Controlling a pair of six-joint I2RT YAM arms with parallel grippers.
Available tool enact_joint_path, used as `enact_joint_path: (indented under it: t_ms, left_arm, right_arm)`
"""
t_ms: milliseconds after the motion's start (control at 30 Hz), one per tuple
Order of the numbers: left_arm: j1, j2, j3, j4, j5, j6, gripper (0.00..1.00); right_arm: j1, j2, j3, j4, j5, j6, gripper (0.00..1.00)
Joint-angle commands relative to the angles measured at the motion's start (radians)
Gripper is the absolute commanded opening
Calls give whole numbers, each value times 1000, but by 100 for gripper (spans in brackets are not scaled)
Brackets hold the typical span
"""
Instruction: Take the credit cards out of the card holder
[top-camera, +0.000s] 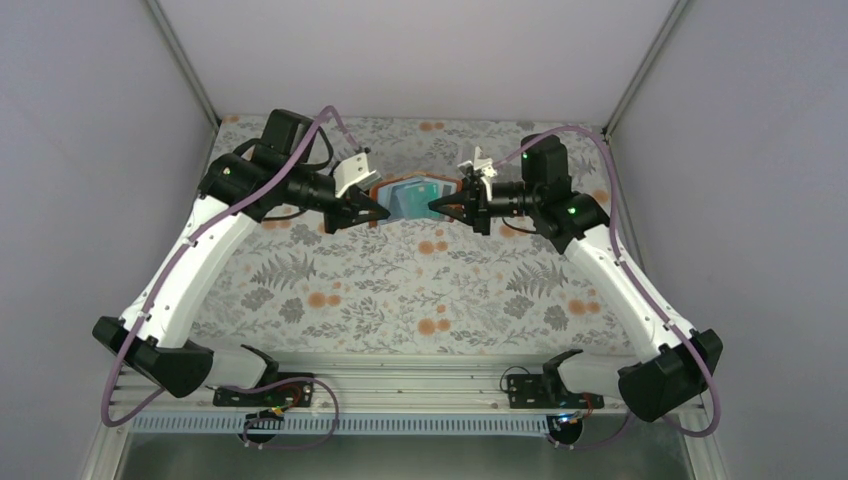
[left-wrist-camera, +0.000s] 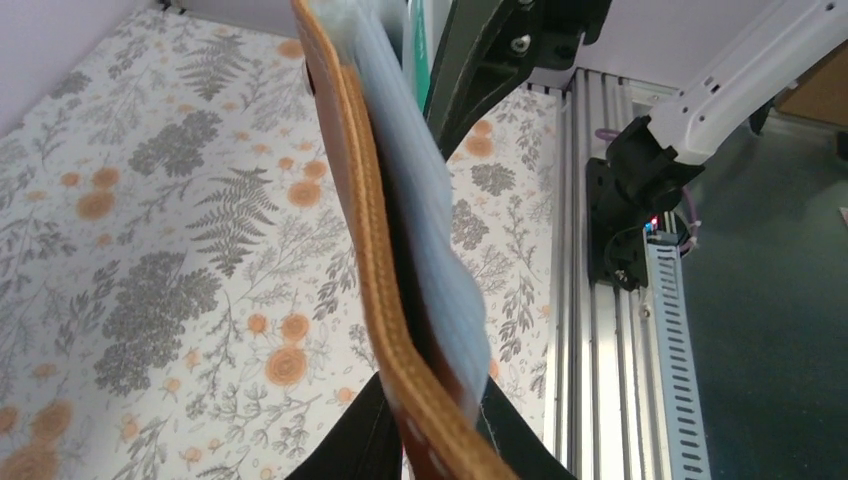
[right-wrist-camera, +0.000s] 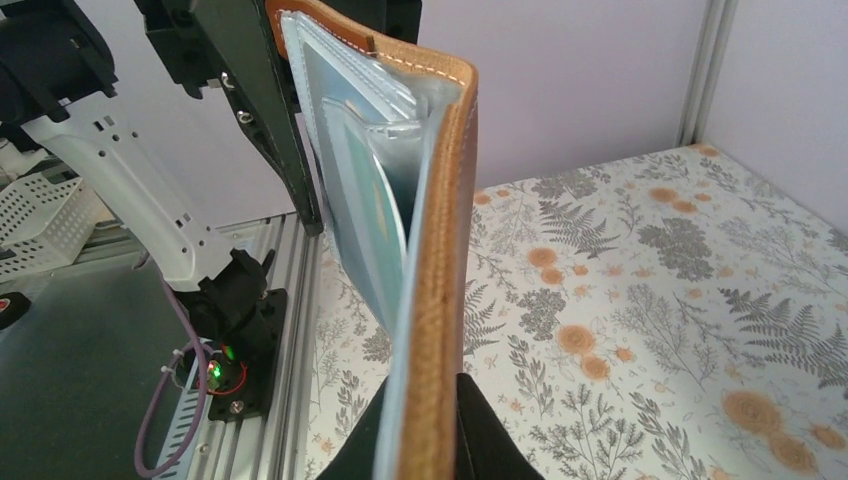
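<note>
Top external view gives you the small brown leather bifold card holder (top-camera: 415, 195) spread open toward 12 o'clock over the flower-patterned table (top-camera: 400, 290), apparently lifted off the cloth. The left pincer (top-camera: 372, 212) is clamped on its edge at 9 o'clock, and the right pincer (top-camera: 442, 207) is clamped on the opposite edge at 3 o'clock. My reading is that this two-sided hold keeps the flaps pulled apart so the pale blue-grey inner pockets face upward. From the right wrist you look along the stitched leather rim (right-wrist-camera: 440, 250), which rises from between the dark fingers (right-wrist-camera: 480, 440) at 6 o'clock. A teal-green credit card (right-wrist-camera: 365, 220) sits deep in a clear pocket at 9 o'clock of that rim. More pockets are layered behind it, but you cannot tell how many cards they hold. The left wrist view shows only the leather edge and the pale lining (left-wrist-camera: 430, 220), with a thin teal sliver at 12 o'clock. No card is out yet, and with both pincers occupied, one would probably have to release before it can draw a card.
</note>
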Motion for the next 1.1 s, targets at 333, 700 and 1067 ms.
enact_joint_path:
  t_ms: [333,700,1067]
  left_arm:
    - [21,-48,48,-49,175,108,12]
    - [49,-57,82,-145,253,249,17]
    - [57,-60,46,17,98,61,29]
  right_arm:
    - [-7,-67,-2,-10,-80,-82,4]
    - [-7,-99,5,-85,-129,-174,4]
    - [-7,-86,15,-90,-146,-174,4]
